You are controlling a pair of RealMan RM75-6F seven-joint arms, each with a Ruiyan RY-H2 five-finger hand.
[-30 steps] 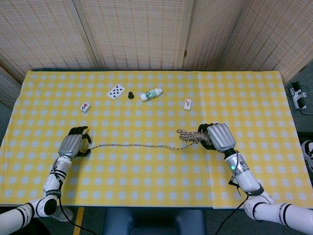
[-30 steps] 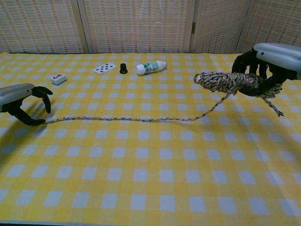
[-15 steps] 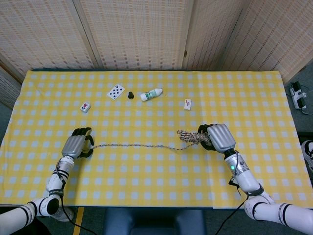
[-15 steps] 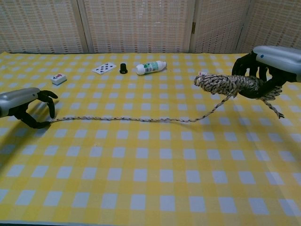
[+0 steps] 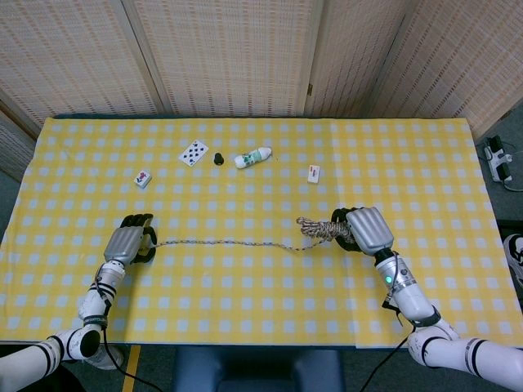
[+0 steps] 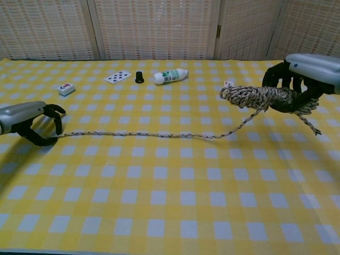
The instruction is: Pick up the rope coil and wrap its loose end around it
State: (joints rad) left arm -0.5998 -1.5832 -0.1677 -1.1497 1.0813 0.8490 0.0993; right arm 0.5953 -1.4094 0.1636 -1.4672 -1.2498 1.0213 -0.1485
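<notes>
While the right hand (image 6: 304, 79) grips the coil (image 6: 258, 97) clear of the cloth (image 6: 170, 212), its dark fingers (image 6: 276, 74) curl around the bundle's right part and the left part sticks out free. From the coil a short frayed tail (image 6: 309, 123) hangs down at the right, and the loose end (image 6: 154, 135) drops from the coil's left part to the cloth and runs leftward across it in a long, slightly wavy line.

At the far end of that line, well left of the coil, the left hand (image 6: 29, 121) sits low on the cloth with its fingers (image 6: 56, 119) curled down over the rope tip; whether it pinches the tip or only rests on it, I cannot tell. In the head view the same hand (image 5: 129, 242) lies palm down with the rope (image 5: 237, 242) leading out from under it toward the coil (image 5: 320, 229) in the right hand (image 5: 366, 231).

Beyond the coil, near its left tip, lies a small white tile (image 6: 229, 84). Farther back and left of the coil lie a white bottle (image 6: 170, 76) on its side, a small black cap (image 6: 139, 77) just left of it, a playing card (image 6: 117, 77) and another small tile (image 6: 66, 88) further left.
</notes>
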